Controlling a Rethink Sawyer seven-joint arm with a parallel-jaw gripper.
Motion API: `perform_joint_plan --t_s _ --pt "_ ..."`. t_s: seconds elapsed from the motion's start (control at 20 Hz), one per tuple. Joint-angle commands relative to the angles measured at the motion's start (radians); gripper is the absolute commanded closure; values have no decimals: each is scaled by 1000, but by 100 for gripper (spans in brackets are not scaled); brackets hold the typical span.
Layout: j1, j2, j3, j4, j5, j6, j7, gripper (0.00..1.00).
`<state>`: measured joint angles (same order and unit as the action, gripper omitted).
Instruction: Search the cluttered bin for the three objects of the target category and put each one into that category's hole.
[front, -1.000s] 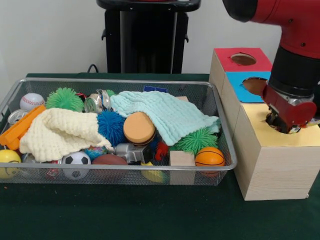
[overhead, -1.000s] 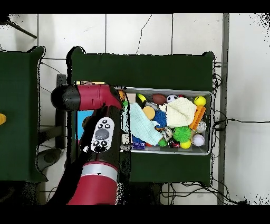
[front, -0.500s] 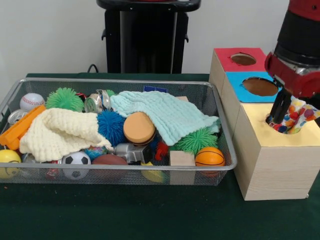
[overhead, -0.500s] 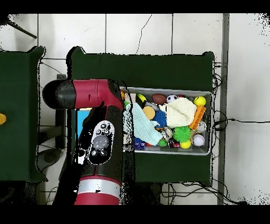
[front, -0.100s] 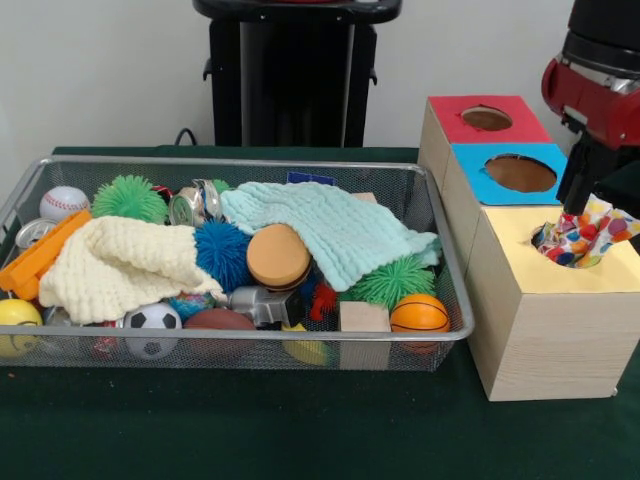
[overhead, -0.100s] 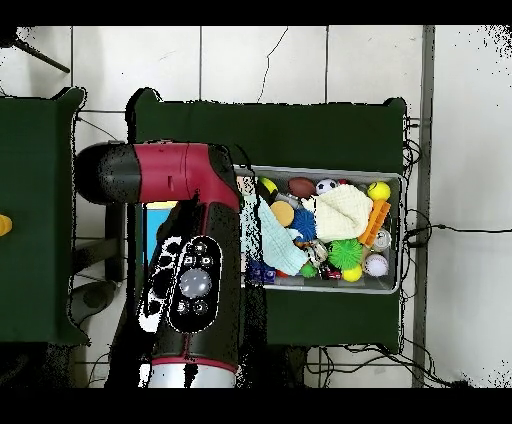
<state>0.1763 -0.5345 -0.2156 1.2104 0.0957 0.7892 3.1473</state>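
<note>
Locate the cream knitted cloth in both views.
Front view: cream knitted cloth at the mesh bin's left, beside the orange block.
Overhead view: cloth toward the bin's right, upper half.
Shared landmark: the orange block next to it.

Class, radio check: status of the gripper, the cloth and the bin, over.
Gripper above the yellow hole, state unclear. Spotted cloth half in the hole, sticking out. Two cloths remain in the bin, among balls.

Below the end effector (front, -0.100s: 580, 205), a printed cloth (front, -0.100s: 585, 238) sits in a pale wooden box (front, -0.100s: 545, 335) (matt grain); well aside, a wire-mesh metal bin (front, -0.100s: 250, 350) holds knitted cloths (front, -0.100s: 120, 262).
</note>
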Motion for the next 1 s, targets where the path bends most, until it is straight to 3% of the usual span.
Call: perform_joint_plan --t_s 0.05,0.4,0.6,0.85,1.0 --pt "-21 22 56 16 -56 126 -103 0" --pt "-15 -3 18 -17 -77 206 -106 0" --pt "-40 -47 35 -20 -88 243 -184 0" --pt "-141 -115 80 -48 -132 292 -374 0" --pt "-174 -131 101 -52 -167 303 -413 0"
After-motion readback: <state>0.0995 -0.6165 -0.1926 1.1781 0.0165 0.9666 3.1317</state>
